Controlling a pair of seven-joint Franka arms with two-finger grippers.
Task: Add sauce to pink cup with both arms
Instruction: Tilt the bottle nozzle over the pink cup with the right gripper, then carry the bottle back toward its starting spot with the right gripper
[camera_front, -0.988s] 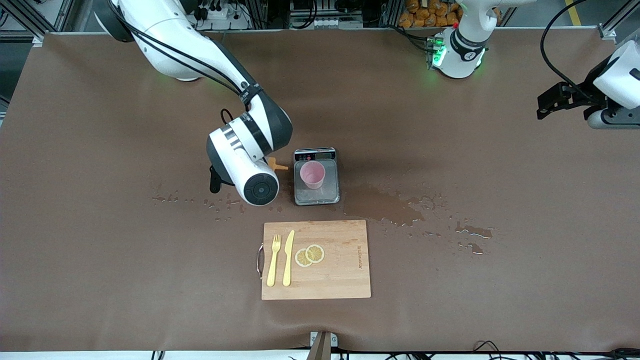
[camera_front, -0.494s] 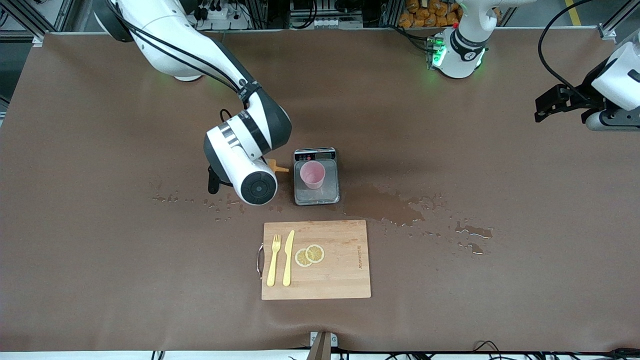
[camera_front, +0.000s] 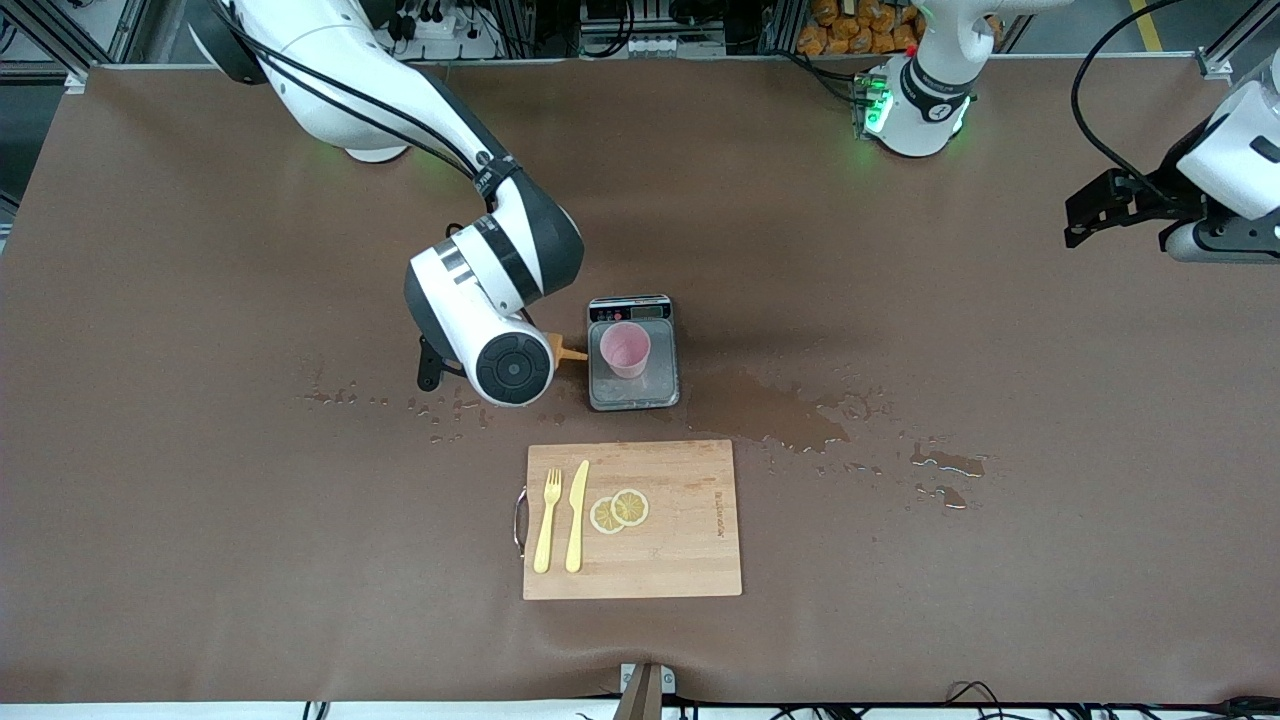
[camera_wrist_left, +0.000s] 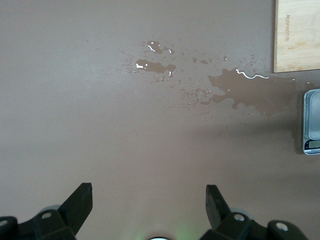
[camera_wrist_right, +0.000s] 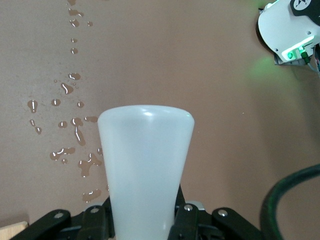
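The pink cup (camera_front: 625, 349) stands upright on the grey scale (camera_front: 634, 388) in the middle of the table. My right gripper (camera_wrist_right: 145, 220) is shut on the sauce bottle (camera_wrist_right: 145, 160), whose whitish body fills the right wrist view. In the front view the right wrist hides the body. Only the orange nozzle (camera_front: 568, 350) shows, pointing sideways at the cup from the right arm's end and stopping short of its rim. My left gripper (camera_front: 1085, 212) is open and empty over bare table at the left arm's end, also seen in the left wrist view (camera_wrist_left: 148, 196).
A wooden cutting board (camera_front: 680, 540) with a yellow fork (camera_front: 546, 520), a knife (camera_front: 577, 515) and lemon slices (camera_front: 619, 510) lies nearer to the front camera than the scale. A wet puddle (camera_front: 780, 415) and droplets (camera_front: 440, 408) spread on the brown table on both sides of the scale.
My right wrist has turned and the nozzle has shifted a little toward the cup and the front camera. My left gripper has drifted slightly toward the front camera.
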